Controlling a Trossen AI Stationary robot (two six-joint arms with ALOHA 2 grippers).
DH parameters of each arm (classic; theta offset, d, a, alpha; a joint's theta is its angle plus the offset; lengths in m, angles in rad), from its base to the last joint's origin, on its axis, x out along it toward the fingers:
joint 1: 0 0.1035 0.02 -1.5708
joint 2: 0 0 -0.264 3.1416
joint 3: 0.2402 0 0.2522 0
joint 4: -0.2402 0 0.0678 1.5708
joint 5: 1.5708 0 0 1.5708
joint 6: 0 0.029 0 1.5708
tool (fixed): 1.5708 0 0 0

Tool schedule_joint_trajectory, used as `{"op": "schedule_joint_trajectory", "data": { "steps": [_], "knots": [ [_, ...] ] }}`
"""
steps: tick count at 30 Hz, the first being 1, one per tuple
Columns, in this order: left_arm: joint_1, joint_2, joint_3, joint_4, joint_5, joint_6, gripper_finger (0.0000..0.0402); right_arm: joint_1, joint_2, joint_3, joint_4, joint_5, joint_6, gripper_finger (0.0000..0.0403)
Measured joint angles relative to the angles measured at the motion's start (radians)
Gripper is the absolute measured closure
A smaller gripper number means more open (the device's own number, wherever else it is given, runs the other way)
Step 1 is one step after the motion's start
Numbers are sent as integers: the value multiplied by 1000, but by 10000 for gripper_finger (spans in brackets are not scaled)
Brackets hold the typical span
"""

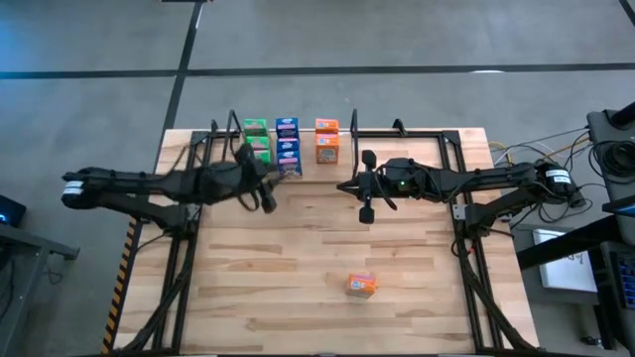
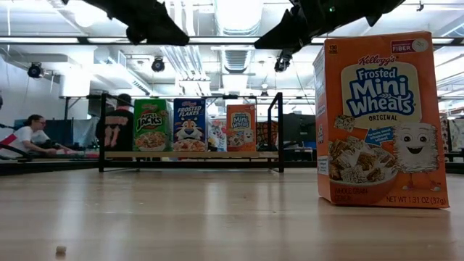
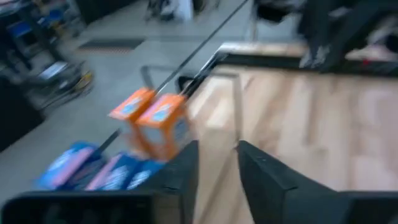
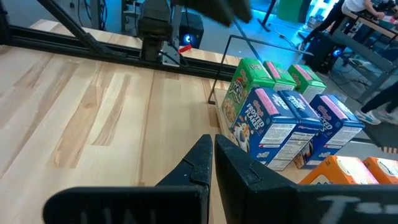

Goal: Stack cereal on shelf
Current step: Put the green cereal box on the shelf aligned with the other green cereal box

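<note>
The shelf [image 2: 188, 154] is a light wood plank between thin black wire brackets at the table's far edge. On it stand green boxes [image 1: 256, 139], blue boxes [image 1: 288, 144] and orange boxes [image 1: 326, 139], also seen in the right wrist view as green boxes [image 4: 249, 84] and blue boxes [image 4: 280, 121]. One orange cereal box [image 1: 361, 285] stands upright on its bottom near the table's near edge, large in the low view [image 2: 380, 119]. My left gripper [image 1: 278, 176] [image 3: 217, 158] hovers open and empty beside the blue boxes. My right gripper [image 1: 342, 186] [image 4: 213, 149] hovers shut and empty, in front of the shelf's right end.
Black arm-mount frames [image 1: 466, 228] run along the table's left and right sides. Bare wood [image 1: 298, 248] lies between the shelf and the lone orange box. A small crumb [image 2: 61, 249] lies near the low camera. People [image 2: 25, 134] are in the room behind.
</note>
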Motion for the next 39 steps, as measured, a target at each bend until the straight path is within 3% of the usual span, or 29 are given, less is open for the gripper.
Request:
{"op": "schedule_joint_trajectory", "data": {
  "steps": [6, 16, 19, 23, 28, 34, 39],
  "knots": [
    [168, 8, 124, -265, -7, 60, 392, 0, 0, 0, 0, 0, 2, 394],
    [407, 11, 103, -381, -6, 86, 400, 0, 0, 0, 0, 0, -1, 394],
    [432, 11, 103, -384, 7, 78, 401, 0, 0, 0, 0, 0, -8, 394],
    [448, 16, 103, -400, 128, 59, 401, 0, 0, 0, 0, 0, -9, 394],
    [451, 16, 101, -452, 155, 51, 401, 0, 0, 0, 0, 0, -9, 394],
    [450, 22, 100, -478, 339, 79, 402, 0, 0, 0, 0, 0, -9, 394],
    [450, 39, 98, -507, 330, 77, 401, 0, 0, 0, 0, 0, -9, 394]
  ]
}}
